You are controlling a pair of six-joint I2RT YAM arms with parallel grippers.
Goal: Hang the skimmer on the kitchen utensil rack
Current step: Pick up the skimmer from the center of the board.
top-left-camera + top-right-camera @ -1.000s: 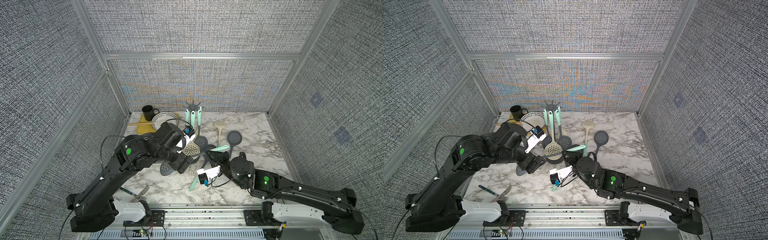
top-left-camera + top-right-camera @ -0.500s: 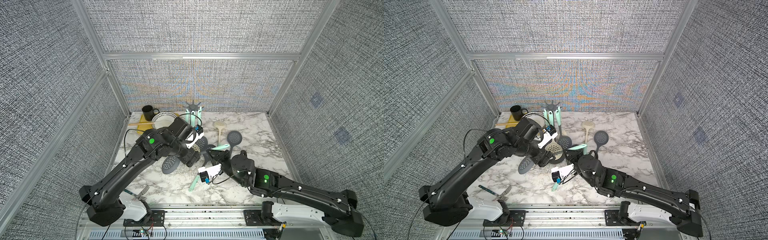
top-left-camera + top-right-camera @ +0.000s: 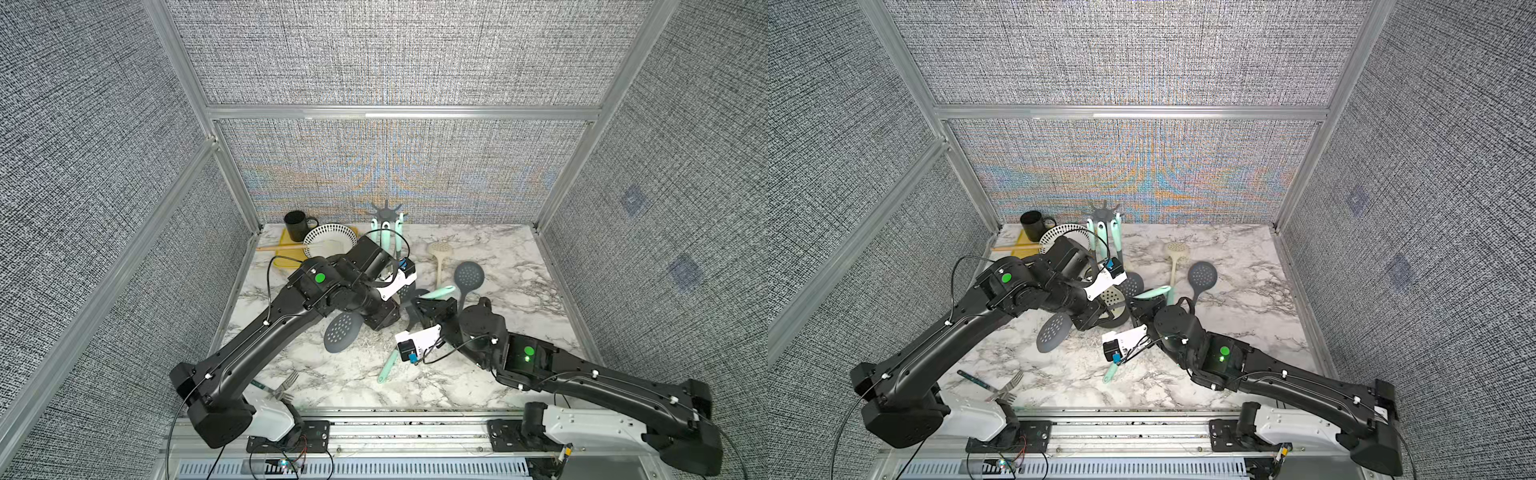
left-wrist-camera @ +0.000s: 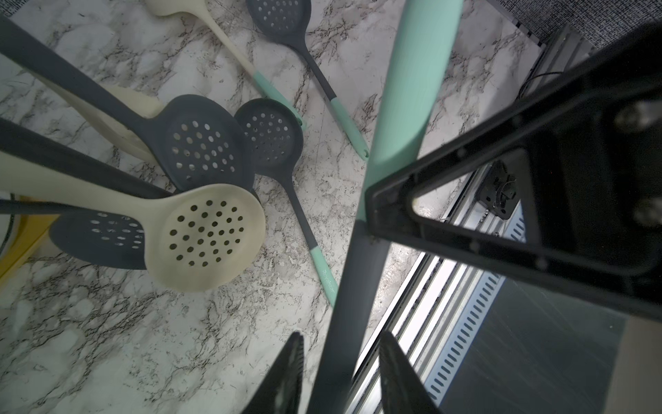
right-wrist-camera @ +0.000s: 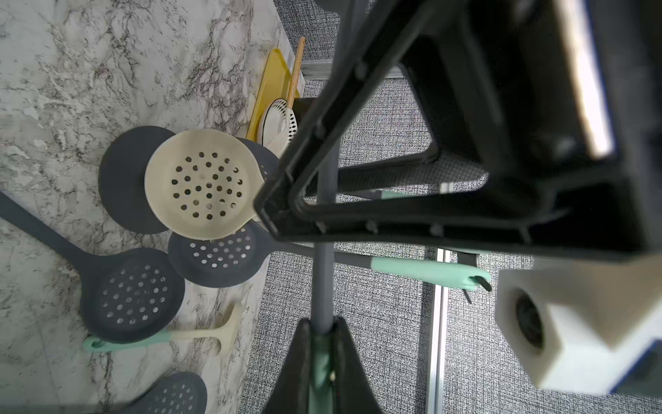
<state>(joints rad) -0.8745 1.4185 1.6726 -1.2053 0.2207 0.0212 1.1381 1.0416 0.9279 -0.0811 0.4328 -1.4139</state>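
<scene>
Though three others already hang from the rack, the skimmer in play is off it. It is held well above the table in front of the stand. Its dark holed head sticks out under the left arm and its mint handle points toward the right side. From where I stand it lies roughly level; the head is clear of the marble.

The right gripper is pinched tight on the handle just where mint turns to grey. The left gripper straddles the grey shaft nearer the head. Its fingers are close on either side with a sliver of light showing at the tips, so I can't tell if it really has hold. The two grippers sit just beside each other along the shaft.

The rack stands upright at the back of the table, behind the left arm. The hung skimmers, one cream and two dark, dangle by their mint handles with their heads low by the base. Left of it at the back are a black mug, a white plate and a yellow board. Three loose skimmers, one cream and two dark, lie flat on the marble to the right of the rack. A fork lies near the front edge by the left arm's base.
</scene>
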